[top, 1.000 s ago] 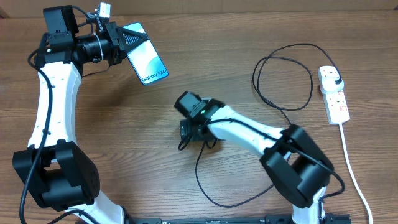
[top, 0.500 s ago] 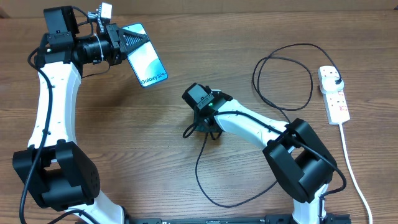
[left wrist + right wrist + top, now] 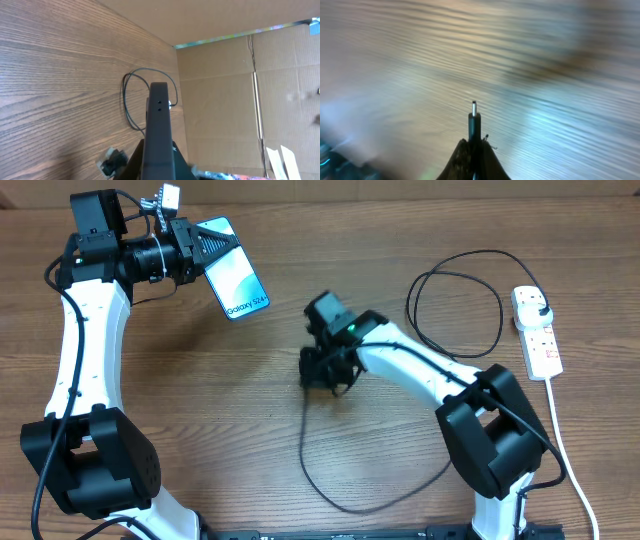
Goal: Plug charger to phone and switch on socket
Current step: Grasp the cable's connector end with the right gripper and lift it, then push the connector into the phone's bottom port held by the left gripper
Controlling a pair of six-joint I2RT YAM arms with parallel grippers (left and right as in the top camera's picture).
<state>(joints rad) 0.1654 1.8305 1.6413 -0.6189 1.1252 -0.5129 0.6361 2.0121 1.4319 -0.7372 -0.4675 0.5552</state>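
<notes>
In the upper left of the overhead view, your left pincer (image 3: 212,248) was closed on one short end of the phone (image 3: 238,283) and held it above the worktop (image 3: 200,400), screen upward. Its long axis ran from upper left to lower right, and the free end, the one with the dark text, pointed toward the middle of the frame. In the left wrist view the phone (image 3: 159,120) appeared edge-on. Two small holes showed on the narrow face, but I could not make out a port.

In the middle of the overhead view, your right pincer (image 3: 325,372) was closed on the charger (image 3: 303,442) just behind its connector tip (image 3: 474,107). In the right wrist view the tip stood straight out beyond the fingers, along the pincer's own axis. The black cable lay in a loop toward the bottom of the frame and went up to the socket (image 3: 538,340) at the right edge, where the plug head (image 3: 540,306) sat on its upper end.

I judged the cable light and soft, so it would follow you but could tug sideways. The stiff connector body was the right place to grip. The phone looked smooth and fragile. Held by one end, it might turn under a push, so you would need a gentle, well-aligned approach.
</notes>
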